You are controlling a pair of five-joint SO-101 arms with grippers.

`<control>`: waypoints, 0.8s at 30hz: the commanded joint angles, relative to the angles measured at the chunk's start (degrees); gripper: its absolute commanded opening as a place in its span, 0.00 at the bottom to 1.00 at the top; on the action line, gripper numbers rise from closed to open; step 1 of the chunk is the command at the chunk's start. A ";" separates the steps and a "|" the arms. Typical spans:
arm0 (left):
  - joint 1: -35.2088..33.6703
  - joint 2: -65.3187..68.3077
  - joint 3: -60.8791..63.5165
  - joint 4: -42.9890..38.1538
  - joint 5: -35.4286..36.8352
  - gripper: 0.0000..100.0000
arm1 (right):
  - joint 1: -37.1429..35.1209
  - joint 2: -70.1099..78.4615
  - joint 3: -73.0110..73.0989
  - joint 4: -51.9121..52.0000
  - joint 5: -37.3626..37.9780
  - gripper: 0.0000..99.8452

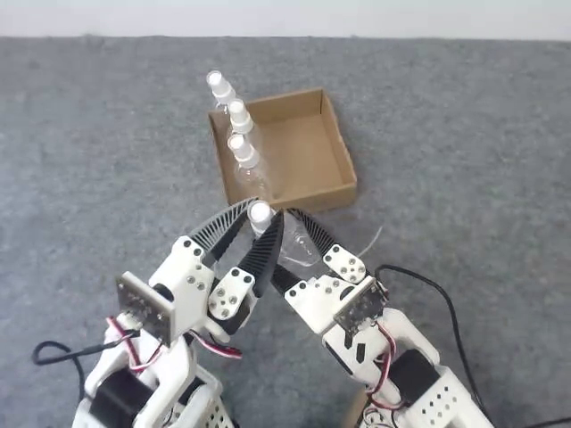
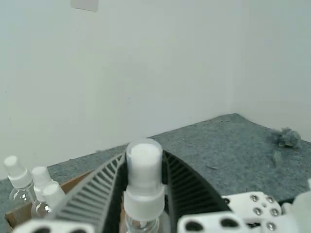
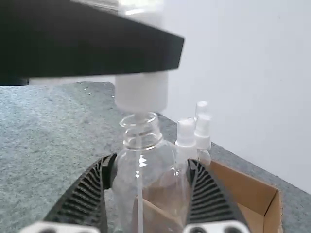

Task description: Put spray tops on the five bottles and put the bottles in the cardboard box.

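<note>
While the left gripper (image 2: 144,156) pinches the spray top (image 2: 144,170), the right gripper (image 3: 148,165) clamps the clear bottle (image 3: 146,187) directly beneath it, both just beside the cardboard box (image 1: 335,192).

The shallow, open cardboard box (image 1: 308,152) holds three clear bottles (image 1: 248,169), upright in a row along one side wall, each already capped in white. A fourth bottle (image 3: 146,179), also clear, is upright just outside the box. Its white spray top (image 3: 142,90) sits just above the threaded neck, with the dip tube inside the bottle.
</note>
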 commanded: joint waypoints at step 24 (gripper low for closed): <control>-5.89 -0.62 1.71 -5.10 2.81 0.13 | 0.40 -1.71 1.23 0.66 -0.62 0.01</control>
